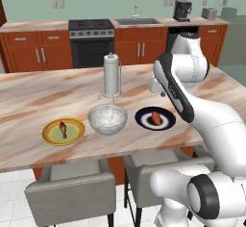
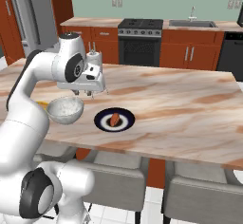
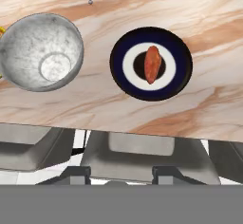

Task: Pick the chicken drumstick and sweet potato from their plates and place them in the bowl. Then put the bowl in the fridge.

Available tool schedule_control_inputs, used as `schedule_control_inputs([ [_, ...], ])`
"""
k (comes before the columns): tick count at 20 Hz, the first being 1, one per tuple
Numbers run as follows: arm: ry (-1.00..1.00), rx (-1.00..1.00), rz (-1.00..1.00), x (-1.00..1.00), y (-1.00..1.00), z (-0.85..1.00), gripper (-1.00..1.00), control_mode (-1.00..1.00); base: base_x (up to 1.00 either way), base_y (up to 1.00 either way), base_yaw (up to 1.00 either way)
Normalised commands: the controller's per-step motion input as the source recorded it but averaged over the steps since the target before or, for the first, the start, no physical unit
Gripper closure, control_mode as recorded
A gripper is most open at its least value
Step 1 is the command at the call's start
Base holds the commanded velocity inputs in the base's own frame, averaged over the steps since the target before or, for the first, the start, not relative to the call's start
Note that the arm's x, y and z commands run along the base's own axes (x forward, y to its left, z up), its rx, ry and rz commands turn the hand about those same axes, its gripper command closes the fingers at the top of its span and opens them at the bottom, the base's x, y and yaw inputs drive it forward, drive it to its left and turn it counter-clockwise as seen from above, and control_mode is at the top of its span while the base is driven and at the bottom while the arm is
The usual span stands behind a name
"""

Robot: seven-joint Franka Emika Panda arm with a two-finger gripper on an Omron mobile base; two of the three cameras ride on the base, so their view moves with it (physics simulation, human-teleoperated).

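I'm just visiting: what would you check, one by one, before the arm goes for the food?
1. Sweet potato lies on the navy plate: ok.
2. Chicken drumstick lies on the yellow plate: ok.
3. Bowl upright with nothing in it: ok.
4. Gripper is above the counter's near edge, carrying nothing: ok.
5. Jaws wide enough for the sweet potato: cannot tell.
6. Paper towel holder stands behind the bowl, out of the way: ok.
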Motion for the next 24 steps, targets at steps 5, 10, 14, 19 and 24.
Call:
schedule_control_inputs([
  [5,-0.01,0.00,0.03,0.01,-0.07,-0.03,-1.00,-1.00,0.00,0.00,0.00],
  [10,-0.08,-0.01,0.16,0.04,-0.21,-0.21,-1.00,-1.00,0.00,0.00,0.00],
  [14,-0.01,0.00,0.12,0.05,-0.25,-0.24,-1.00,-1.00,0.00,0.00,0.00],
  [19,0.00,0.00,-0.06,0.36,-0.10,-0.40,-1.00,-1.00,0.00,0.00,0.00],
  [24,0.00,0.00,-0.13,0.48,-0.05,-0.48,-1.00,-1.00,0.00,0.00,0.00],
])
